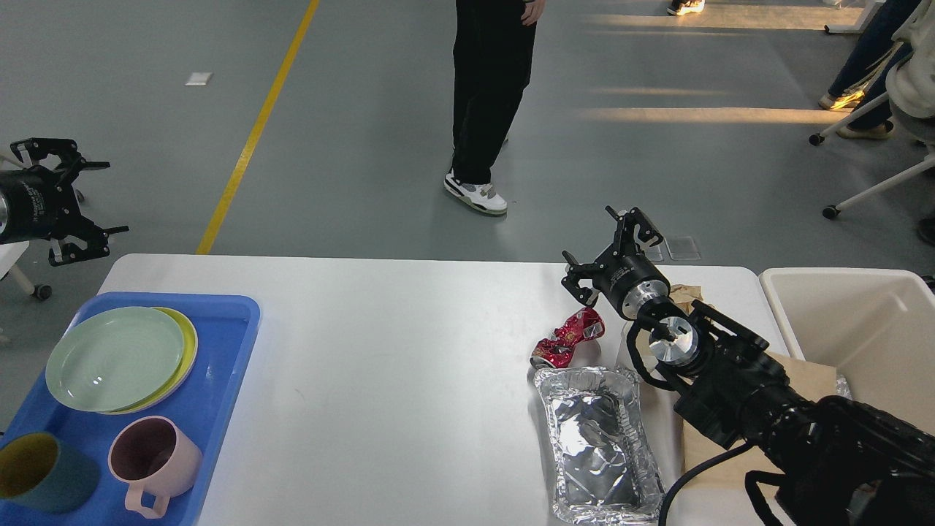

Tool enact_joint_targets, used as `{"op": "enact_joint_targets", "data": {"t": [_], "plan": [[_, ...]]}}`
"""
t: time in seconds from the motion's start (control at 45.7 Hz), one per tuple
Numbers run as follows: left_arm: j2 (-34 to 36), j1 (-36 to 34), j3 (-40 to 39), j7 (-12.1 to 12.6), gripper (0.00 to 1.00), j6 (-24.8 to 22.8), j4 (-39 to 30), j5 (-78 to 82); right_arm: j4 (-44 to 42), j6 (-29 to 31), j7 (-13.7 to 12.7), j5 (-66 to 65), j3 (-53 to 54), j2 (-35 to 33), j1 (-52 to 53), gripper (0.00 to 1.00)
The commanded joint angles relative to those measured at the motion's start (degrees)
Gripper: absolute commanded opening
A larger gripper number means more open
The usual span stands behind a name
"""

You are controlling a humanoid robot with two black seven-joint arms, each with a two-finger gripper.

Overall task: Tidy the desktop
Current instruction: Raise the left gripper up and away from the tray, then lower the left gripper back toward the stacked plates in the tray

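Observation:
The white desktop (pixel 409 351) fills the middle of the view. On its right side lie a crushed red can (pixel 568 337), a crumpled foil tray (pixel 595 442) and brown paper (pixel 796 380) under my right arm. My right gripper (pixel 608 247) is open, hanging above the desktop's far edge, just beyond and to the right of the can, holding nothing. My left gripper (pixel 86 197) is open too, at the far left over the floor beyond the desktop's left corner.
A blue tray (pixel 230 343) at the front left holds stacked green and yellow plates (pixel 117 358), a pink mug (pixel 150 460) and a teal cup (pixel 36 467). A cream bin (pixel 847 329) stands off the right end. A person (pixel 486 95) stands behind the table.

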Motion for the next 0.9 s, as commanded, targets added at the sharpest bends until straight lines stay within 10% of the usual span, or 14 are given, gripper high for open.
{"op": "enact_joint_targets", "data": {"t": [0.0,0.613,0.876], "plan": [[-2.39,0.37,-0.30,-0.06,0.90,0.16,2.73,0.53,0.00,-0.01,0.00,0.01,0.00,-0.01,0.04,1.00],[-7.58,0.89,0.06,-13.86,0.90,0.25,5.38,6.86,0.00,-0.01,0.00,0.01,0.00,-0.01,0.05,1.00],[-7.40,4.14,-0.03,-26.51,0.91,0.16,5.38,10.20,0.00,-0.01,0.00,0.01,0.00,-0.01,0.04,1.00]]}}
